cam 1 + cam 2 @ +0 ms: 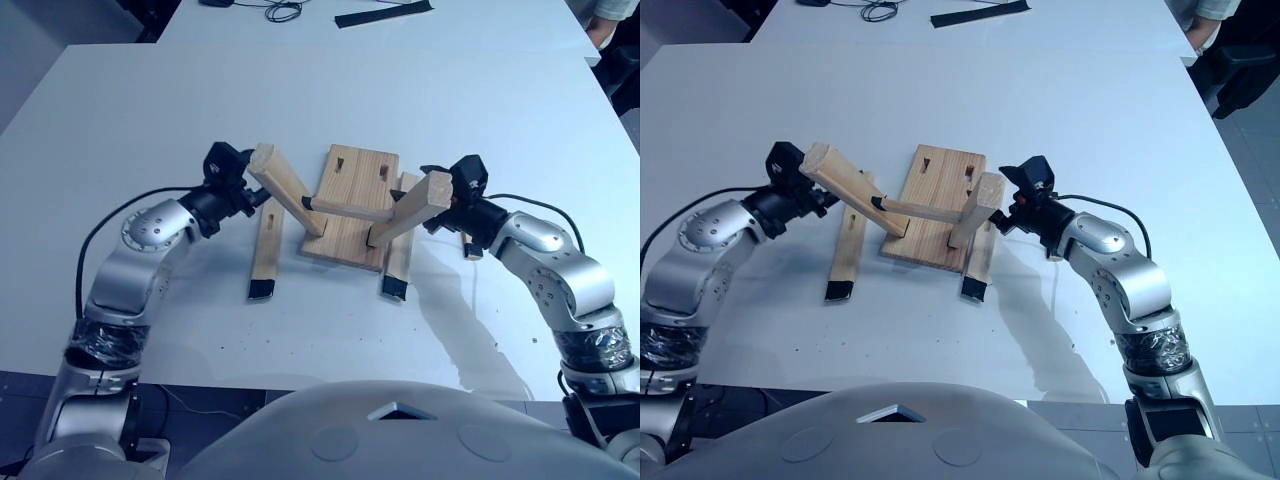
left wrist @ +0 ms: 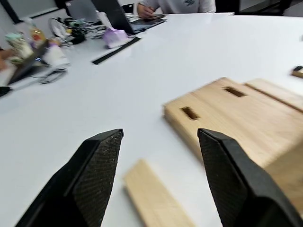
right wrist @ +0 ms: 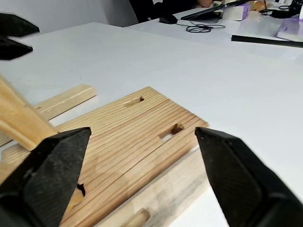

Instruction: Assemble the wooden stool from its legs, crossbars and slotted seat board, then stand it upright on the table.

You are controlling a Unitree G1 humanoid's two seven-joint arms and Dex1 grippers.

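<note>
Wooden stool parts sit between the two grippers on the white table (image 1: pixel 300 90). The seat board (image 1: pixel 352 178) lies flat about midway between them, slots facing up. Two legs stand tilted on it, joined by a crossbar (image 1: pixel 350 209) that runs from one gripper's side towards the other.

The left tilted leg (image 1: pixel 285 185) leans outward, so its upper end is just beside the left gripper (image 1: pixel 247 192), on the gripper's inner side; I cannot tell whether they touch. The left gripper's fingers (image 2: pixel 97 175) are spread wide with nothing between them. Ahead of the fingertips is a corner of the seat board with two slots. Below them the left spare leg (image 1: pixel 265 250) lies flat on the table, near the board's left edge and running from under the gripper back towards the robot.

The right tilted leg (image 1: pixel 415 205) leans towards the right gripper (image 1: pixel 452 195), its upper end just beside the fingertips. The right gripper's fingers (image 3: pixel 52 175) are also spread wide and hold nothing. The slotted board lies ahead of and below them, and the tilted leg passes close by one finger. The right spare leg (image 1: pixel 398 262) lies flat along the board's right edge, inward of the right gripper and under the tilted leg. A small wooden piece (image 1: pixel 472 250) lies on the table just behind the right gripper, beside its wrist.
</note>
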